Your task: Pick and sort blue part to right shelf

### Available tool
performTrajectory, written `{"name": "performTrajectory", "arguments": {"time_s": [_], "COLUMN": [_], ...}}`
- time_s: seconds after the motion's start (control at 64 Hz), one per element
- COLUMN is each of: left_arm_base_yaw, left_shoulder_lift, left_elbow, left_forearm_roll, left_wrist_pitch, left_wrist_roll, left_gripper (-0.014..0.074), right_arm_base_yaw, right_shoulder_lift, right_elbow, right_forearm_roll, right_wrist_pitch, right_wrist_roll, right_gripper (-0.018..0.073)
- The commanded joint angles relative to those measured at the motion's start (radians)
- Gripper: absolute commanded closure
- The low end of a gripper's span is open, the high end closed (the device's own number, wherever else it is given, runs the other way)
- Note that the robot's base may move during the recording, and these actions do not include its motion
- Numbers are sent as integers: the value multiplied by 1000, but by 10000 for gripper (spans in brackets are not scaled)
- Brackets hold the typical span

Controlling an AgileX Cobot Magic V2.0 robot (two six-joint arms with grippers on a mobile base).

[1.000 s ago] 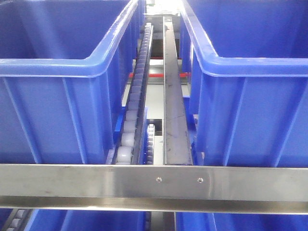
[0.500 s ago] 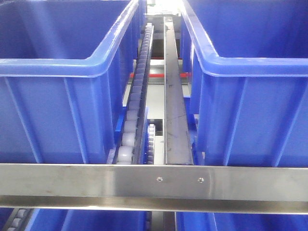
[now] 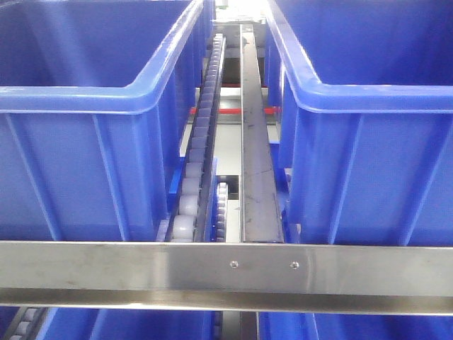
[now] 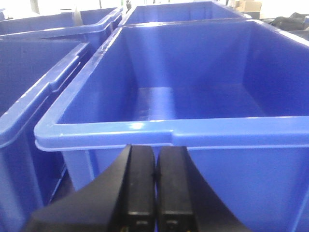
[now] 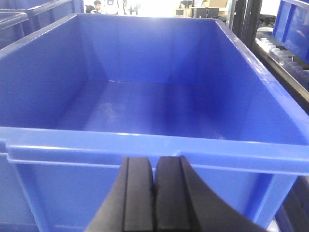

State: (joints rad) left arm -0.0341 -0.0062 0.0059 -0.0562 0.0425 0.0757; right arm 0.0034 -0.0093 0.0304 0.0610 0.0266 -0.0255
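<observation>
Beyond the bins we see a bright workshop background, washed out by light, with a person [image 5: 98, 6] far off at the top of the right wrist view. In the front-facing view we look down the right shelf [image 3: 141, 273]: its brushed steel crossbar [image 3: 354, 275] runs across the near edge with two screws [image 3: 233, 265] near the middle. Behind it a grey roller track [image 3: 199, 152] and a steel rail [image 3: 256, 156] run away from us, side by side, between two large blue bins, the left bin [image 3: 78, 127] and the right bin [image 3: 368, 134]. More blue plastic shows below the crossbar.

Our left gripper [image 4: 154, 166] sits just in front of the near rim of a blue bin [image 4: 193, 130]; its black fingers [image 4: 140, 188] are pressed together with nothing between them. Our right gripper [image 5: 154, 179] is likewise closed on nothing, just before the near wall of another blue bin [image 5: 145, 145]. We can see no contents on either bin floor, and we see no blue part in any view.
</observation>
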Motion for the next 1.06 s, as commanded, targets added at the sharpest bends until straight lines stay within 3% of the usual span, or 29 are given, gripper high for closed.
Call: {"name": "performTrajectory", "arguments": {"time_s": [0.0, 1.047], "left_arm_base_yaw": [-8, -8], "left_shoulder_lift": [-23, -23], "left_elbow": [25, 25], "left_forearm_roll": [-9, -9], "left_wrist_pitch": [-89, -89], "left_wrist_roll": [-12, -12], "left_gripper": [462, 462], "right_arm_base_yaw": [-5, -5], "right_shoulder_lift": [-22, -22], "right_elbow": [-22, -22], "right_forearm_roll": [3, 3], "right_wrist_pitch": [-92, -92], "right_wrist_roll": [-2, -2], "right_gripper": [538, 538]}}
